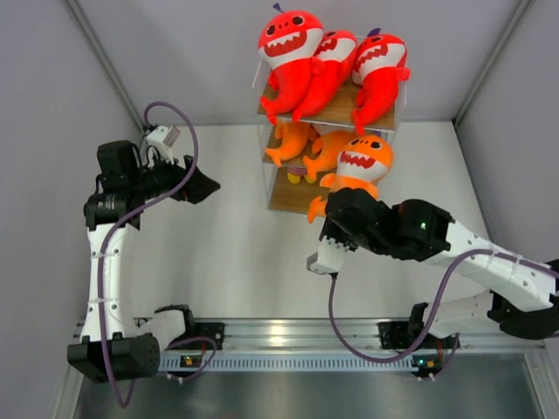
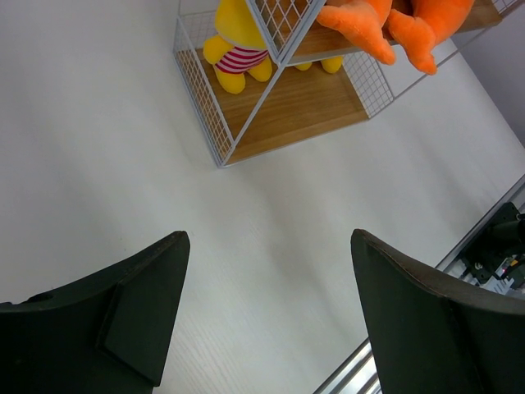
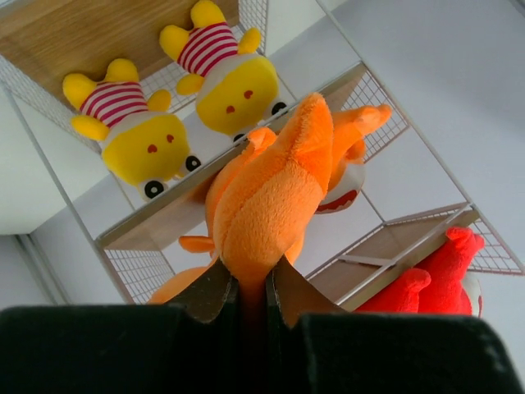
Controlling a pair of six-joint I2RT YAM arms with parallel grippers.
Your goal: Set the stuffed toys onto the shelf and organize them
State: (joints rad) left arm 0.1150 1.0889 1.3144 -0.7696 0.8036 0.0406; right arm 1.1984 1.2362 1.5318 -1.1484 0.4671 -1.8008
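Observation:
The shelf (image 1: 327, 113) stands at the back centre. Three red shark plushes (image 1: 293, 48) lie on its top board. Two orange shark plushes (image 1: 293, 140) lie on the middle board. My right gripper (image 1: 336, 209) is shut on the tail of a third orange shark plush (image 1: 360, 161), holding it at the front of the shelf by the middle tier. In the right wrist view the jaws pinch the orange plush (image 3: 267, 205). My left gripper (image 1: 203, 185) is open and empty, to the left of the shelf, above the table.
Two yellow plushes (image 3: 148, 135) with red-striped shirts sit on the lowest board; one also shows in the left wrist view (image 2: 238, 41). Grey walls enclose the table on three sides. A metal rail (image 1: 288, 336) with the arm bases runs along the near edge.

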